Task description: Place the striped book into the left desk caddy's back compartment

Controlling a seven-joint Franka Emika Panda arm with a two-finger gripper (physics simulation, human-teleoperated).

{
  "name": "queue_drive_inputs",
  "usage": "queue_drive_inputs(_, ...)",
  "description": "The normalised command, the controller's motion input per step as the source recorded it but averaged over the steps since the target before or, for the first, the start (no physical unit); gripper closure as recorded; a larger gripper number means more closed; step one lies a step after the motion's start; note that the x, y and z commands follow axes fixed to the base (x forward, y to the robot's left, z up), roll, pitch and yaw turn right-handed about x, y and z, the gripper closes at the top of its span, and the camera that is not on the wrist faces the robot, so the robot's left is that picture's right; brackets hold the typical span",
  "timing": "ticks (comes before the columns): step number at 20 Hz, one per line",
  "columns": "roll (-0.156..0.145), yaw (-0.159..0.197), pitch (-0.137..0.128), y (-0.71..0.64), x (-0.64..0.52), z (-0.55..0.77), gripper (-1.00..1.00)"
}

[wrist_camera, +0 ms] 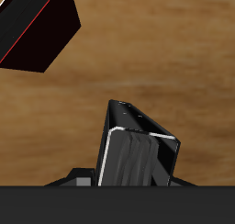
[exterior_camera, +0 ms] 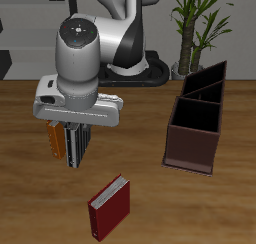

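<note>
Exterior view is showing the wooden counter (exterior_camera: 30, 203) with the Franka arm (exterior_camera: 80, 48) standing well in over it. The desk caddy (exterior_camera: 198, 118) is sitting apart from the arm, its near-black back compartment (exterior_camera: 207, 85) lying farther from the counter's front edge than the lower reddish-brown section.

The claw (exterior_camera: 73, 148) is hanging above the counter with the striped book (exterior_camera: 75, 146) between its fingers, upright and apparently clear of the surface. An orange book (exterior_camera: 54, 138) is showing just beside it; whether the two are touching cannot be told. A dark red book (exterior_camera: 109, 207) is standing upright nearer the front edge.

Wrist view is showing the striped book (wrist_camera: 138, 150) close under the camera, jaws narrowed onto it, with the wood looking some way below it.

Judgement: pickup is looking done; transport is in hand. Next move is calling for carrying the book across to the caddy, passing the lower section, aligning the thin edge with the back compartment opening, then lowering before releasing.
</note>
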Motion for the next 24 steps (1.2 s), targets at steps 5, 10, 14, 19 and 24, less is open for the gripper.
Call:
queue_drive_inputs(5, -0.026, -0.037, -0.052, 0.37, -0.47, 0.52, 1.00)
queue_drive_inputs(10, -0.023, -0.022, -0.086, 0.47, -0.64, 0.66, 1.00)
queue_drive_inputs(14, -0.027, -0.065, -0.031, 0.34, -0.48, 0.42, 1.00)
queue_drive_inputs(19, -0.051, -0.067, -0.014, 0.36, -0.46, 0.20, 1.00)
queue_drive_inputs(24, -0.026, -0.030, 0.003, 0.30, -0.34, 0.01, 1.00)
